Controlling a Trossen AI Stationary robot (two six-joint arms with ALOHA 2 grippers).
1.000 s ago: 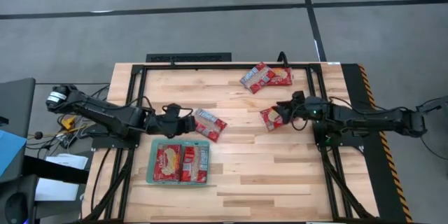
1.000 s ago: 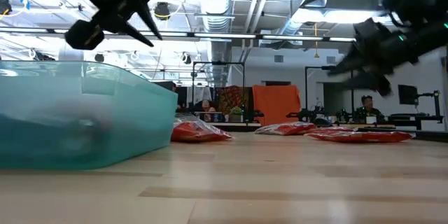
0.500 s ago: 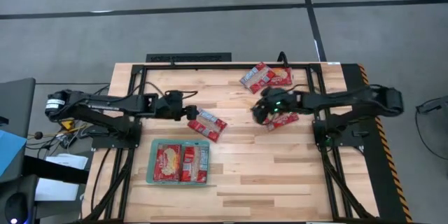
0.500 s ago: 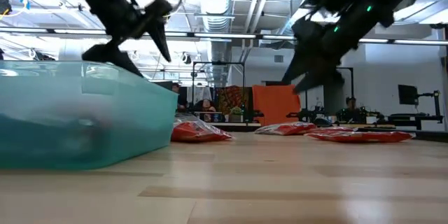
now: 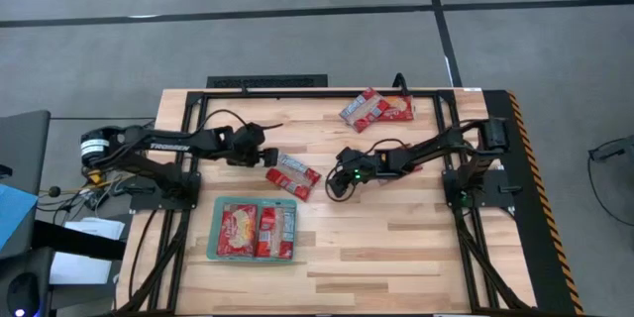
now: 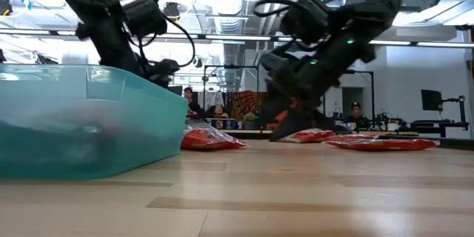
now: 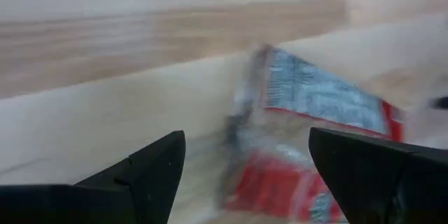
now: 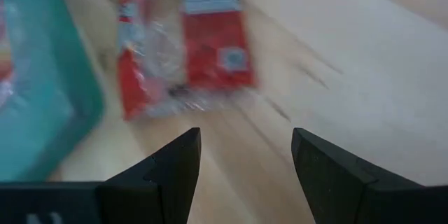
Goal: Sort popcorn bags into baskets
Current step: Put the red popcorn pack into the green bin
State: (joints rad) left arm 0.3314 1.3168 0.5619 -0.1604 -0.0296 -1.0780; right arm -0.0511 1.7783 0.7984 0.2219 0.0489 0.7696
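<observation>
A red popcorn bag (image 5: 296,175) lies flat at mid-table, just beyond the far right corner of the teal basket (image 5: 216,228). The basket holds red bags (image 5: 256,231) laid flat side by side. My left gripper (image 5: 269,159) stands open at the bag's left end, and its wrist view shows the bag (image 7: 315,112) ahead of its spread fingers. My right gripper (image 5: 335,186) stands open a short way right of the bag, which shows in its wrist view (image 8: 185,42) beside the basket (image 8: 42,98). Neither gripper plainly touches the bag.
Two more red bags (image 5: 376,107) lie at the table's far edge, right of centre. The low view shows further bags (image 6: 378,144) flat on the wood behind the arms. A black frame (image 5: 193,109) borders the tabletop. Bare wood stretches along the near edge, right of the basket.
My right gripper has swung toward the table's left, away from a bag on the right to just beside the middle bag, staying open. My left gripper has opened and come down at the middle bag's left end. The bags have kept their places.
</observation>
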